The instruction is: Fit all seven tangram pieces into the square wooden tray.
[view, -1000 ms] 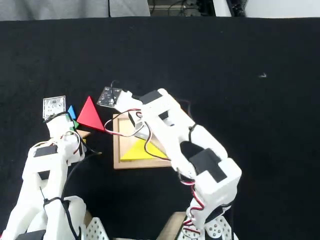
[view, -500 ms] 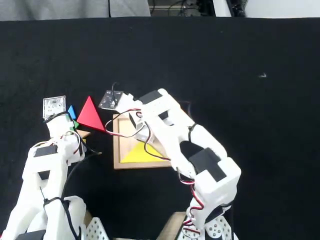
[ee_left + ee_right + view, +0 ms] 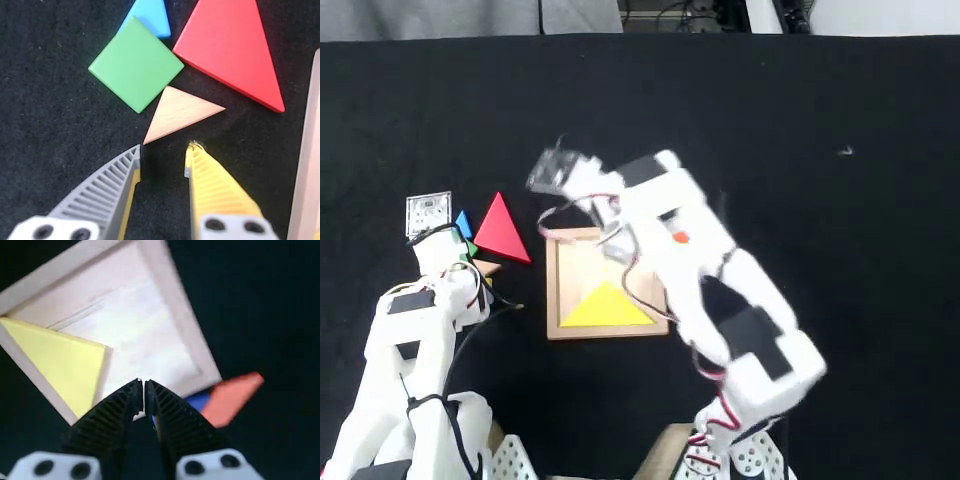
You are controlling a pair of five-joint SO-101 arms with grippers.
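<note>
- Black cloth covers the table. The square wooden tray (image 3: 553,290) sits left of its middle, and the flat yellow triangle (image 3: 606,305) lies along the tray's 6 o'clock rim, probably so the rest of the floor stays free.
- Off the tray's 10 o'clock corner lie the big red triangle (image 3: 500,230), a blue piece (image 3: 463,223), a green square (image 3: 136,70) and a small bare-wood triangle (image 3: 177,117), bunched within the left arm's reach.
- The left gripper (image 3: 162,157) hangs at the bare-wood triangle's corner, jaws narrowly apart and empty, seemingly lined up for a pick.
- The right gripper (image 3: 145,390) is pinched closed on nothing above the tray.
- Since a second ago the right arm has swung up toward 12 o'clock, uncovering the yellow triangle. The left arm has kept still.
</note>
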